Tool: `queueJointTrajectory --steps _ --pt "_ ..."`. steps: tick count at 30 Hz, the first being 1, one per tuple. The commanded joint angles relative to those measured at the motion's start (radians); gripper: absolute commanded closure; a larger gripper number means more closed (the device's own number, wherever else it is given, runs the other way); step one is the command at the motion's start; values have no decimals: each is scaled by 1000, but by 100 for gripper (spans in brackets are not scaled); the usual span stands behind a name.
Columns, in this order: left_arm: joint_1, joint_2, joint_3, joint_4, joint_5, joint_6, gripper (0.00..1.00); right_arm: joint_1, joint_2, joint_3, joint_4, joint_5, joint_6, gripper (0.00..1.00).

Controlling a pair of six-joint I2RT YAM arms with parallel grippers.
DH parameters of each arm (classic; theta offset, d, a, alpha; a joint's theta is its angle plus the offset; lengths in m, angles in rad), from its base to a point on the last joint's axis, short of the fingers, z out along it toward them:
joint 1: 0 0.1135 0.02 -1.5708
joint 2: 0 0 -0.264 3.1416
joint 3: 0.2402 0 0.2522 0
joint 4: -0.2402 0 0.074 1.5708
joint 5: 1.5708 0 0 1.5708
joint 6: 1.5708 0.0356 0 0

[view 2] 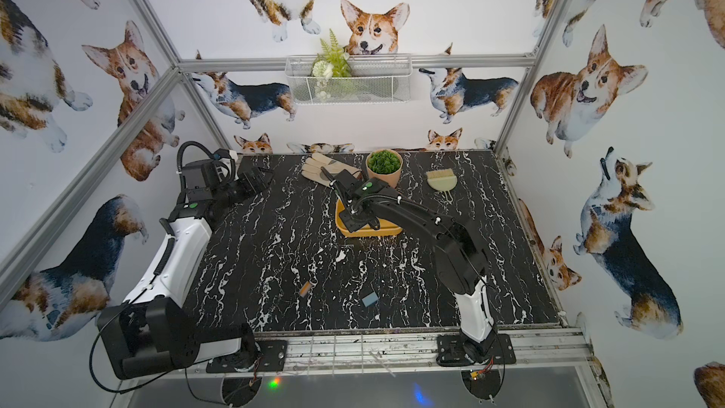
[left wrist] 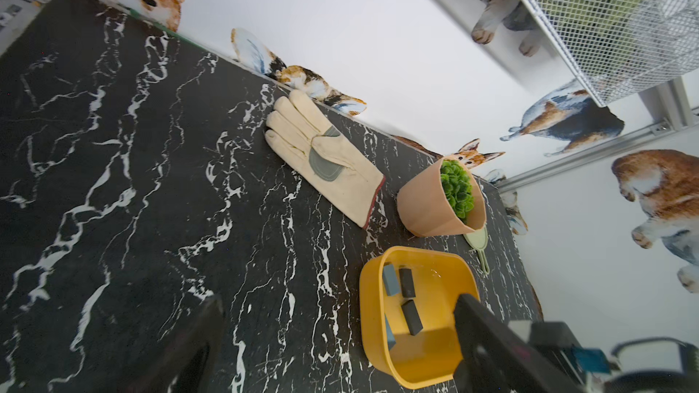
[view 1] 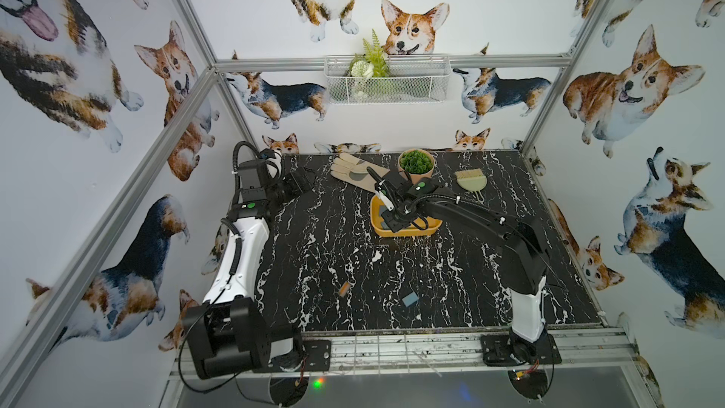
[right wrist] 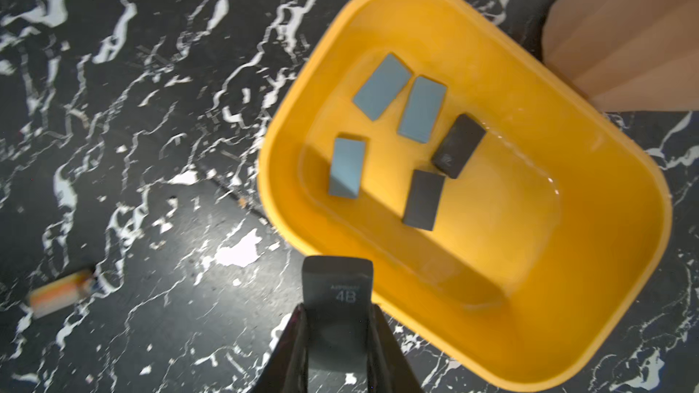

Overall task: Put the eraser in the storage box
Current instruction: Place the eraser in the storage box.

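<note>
Right gripper (right wrist: 337, 328) pinches a dark eraser (right wrist: 337, 289) marked 4B, held above one edge of the storage box (right wrist: 586, 296); inside lie three blue-grey erasers (right wrist: 421, 109) and two dark erasers (right wrist: 423, 198); plant pot (right wrist: 624, 32) stands just beside the box; orange-striped eraser (right wrist: 60, 293) and blue eraser (view 1: 410, 299) lie on the marble table (right wrist: 113, 183), well apart from it; left gripper (left wrist: 338, 302) gapes wide, holding nothing.

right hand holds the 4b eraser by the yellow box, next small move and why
Likely ease the right hand further over the storage box before releasing: the black eraser it pinches looks above the rim, not the floor.
</note>
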Motion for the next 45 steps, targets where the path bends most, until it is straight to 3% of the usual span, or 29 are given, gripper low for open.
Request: queueJointTrajectory --steps 1,18,45 --pt "-13 47 30 109 68 -15 3 -52 36 28 -39 -13 22 74" --pt "-82 362 330 34 47 25 3 -207 211 161 -55 -47 63 74" --pt "-84 461 403 -6 50 48 3 -254 378 283 -69 -26 64 72"
